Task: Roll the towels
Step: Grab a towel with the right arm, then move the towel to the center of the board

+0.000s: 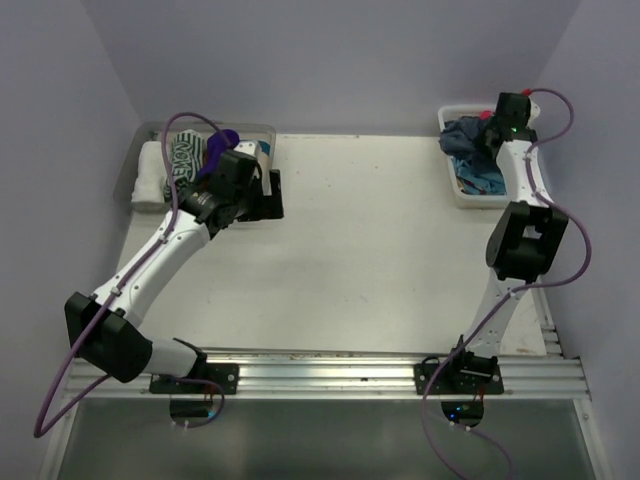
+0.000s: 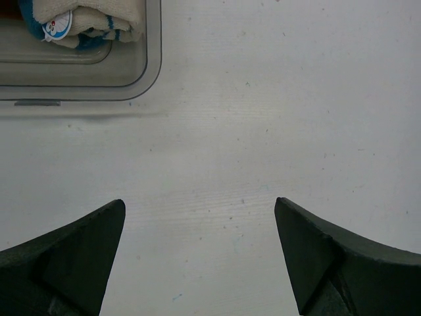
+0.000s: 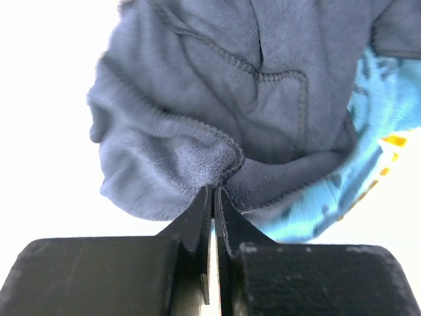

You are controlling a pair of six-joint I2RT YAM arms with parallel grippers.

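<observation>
careful, your right gripper point(image 3: 214, 197) pinches only a fold of the navy towel point(image 3: 197, 99) in the basket point(image 1: 462, 196), left gripper point(image 2: 199, 205) spread idle, so a fast lift may slip it or drag the light blue towel point(image 3: 378, 125) along.

Clear tub point(image 1: 252, 128) far left; white, perhaps latticed basket point(image 1: 447, 113) far right

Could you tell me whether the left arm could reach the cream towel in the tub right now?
Probably yes: the left gripper hangs open just beside the tub, and the towel lies uncovered inside, near that edge.
</observation>
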